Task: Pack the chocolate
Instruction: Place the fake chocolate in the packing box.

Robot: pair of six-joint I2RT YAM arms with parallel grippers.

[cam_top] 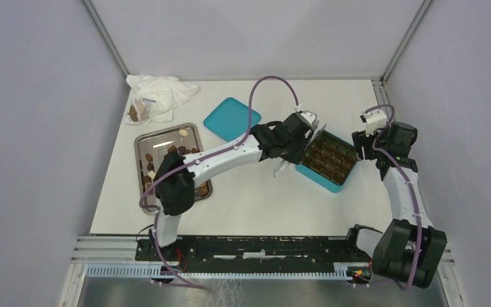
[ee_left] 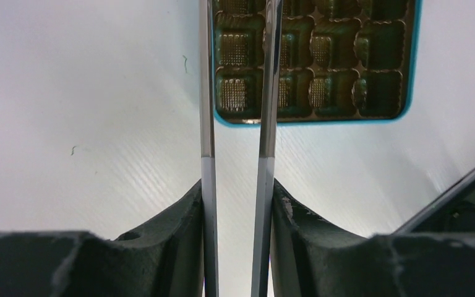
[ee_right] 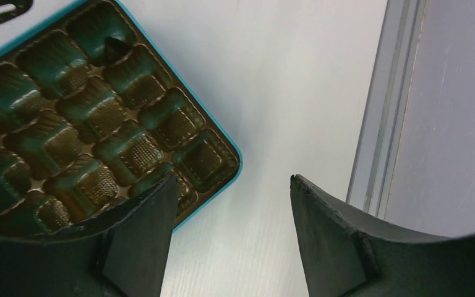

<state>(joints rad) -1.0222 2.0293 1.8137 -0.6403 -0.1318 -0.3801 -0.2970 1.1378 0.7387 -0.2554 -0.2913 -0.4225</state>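
Note:
Several small chocolate (cam_top: 180,150) pieces, dark brown, light brown and cream, lie on the steel tray (cam_top: 166,130) at the left. The teal box (cam_top: 330,158) with brown cells (ee_left: 321,49) lies right of centre. One dark piece (ee_right: 115,47) sits in a far corner cell. My left gripper (cam_top: 303,150) (ee_left: 236,182) is shut on thin metal tongs (ee_left: 206,93), whose blades stand slightly apart and reach over the box's near-left cells. Their tips run out of the left wrist view. My right gripper (cam_top: 360,144) (ee_right: 233,177) hangs open and empty beside the box's right corner.
The teal lid (cam_top: 230,118) lies flat behind the left arm. A crumpled white bag (cam_top: 160,93) with a brown lump sits at the back left corner. A metal frame rail (ee_right: 377,124) and the grey wall run close along the right of the right gripper.

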